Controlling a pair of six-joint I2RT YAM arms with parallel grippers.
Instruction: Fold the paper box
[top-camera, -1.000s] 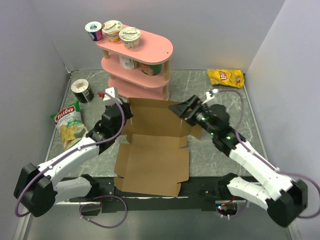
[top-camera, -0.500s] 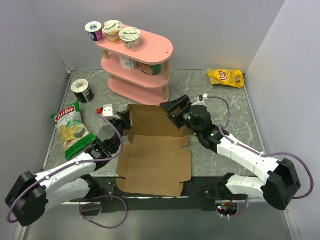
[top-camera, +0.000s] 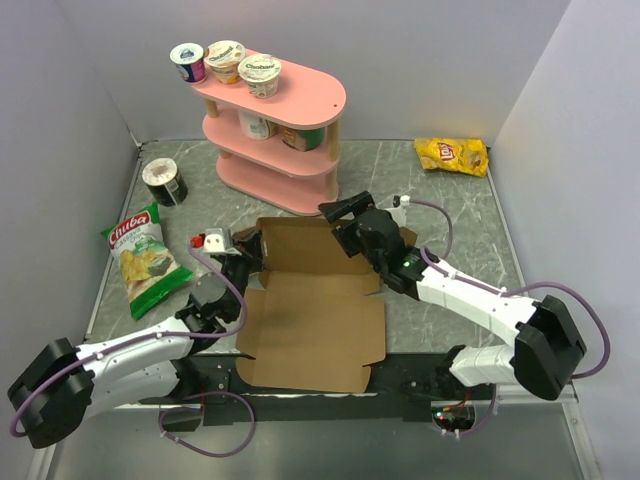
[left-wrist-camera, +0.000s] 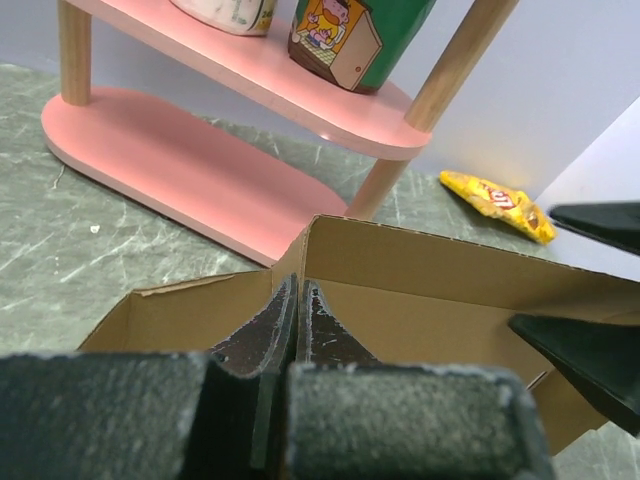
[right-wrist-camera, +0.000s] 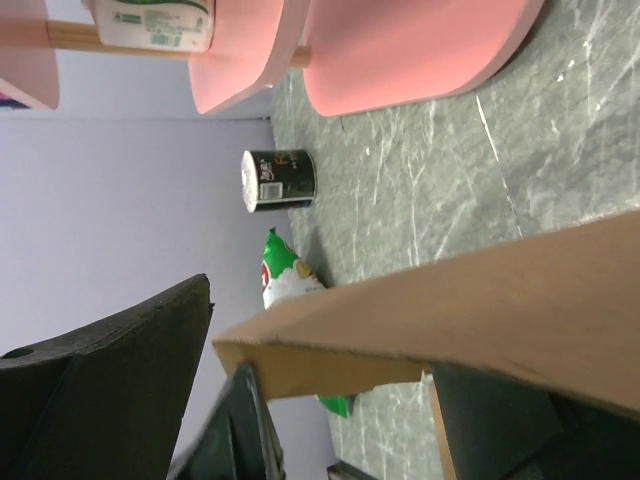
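One light, thin cardboard sheet, the paper box (top-camera: 310, 330), lies half raised just in front of the pink shelf (top-camera: 318, 100). I judge it stiff across the panels and floppy at the creases, best pinched on wall edges. My left gripper (left-wrist-camera: 297, 300) is pressed together at its left rear corner; I cannot tell if it pinches card. My right gripper (top-camera: 345, 225) gapes astride the rear wall. Left of the shelf a green bag (top-camera: 140, 255) reads "Chiba". On top of the shelf is a "Chobani" cup (top-camera: 260, 73), and to its right a Lay's bag (top-camera: 452, 155).

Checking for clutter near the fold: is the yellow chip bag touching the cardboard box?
No, the yellow chip bag lies far back on the right, clearly apart from the paper box.
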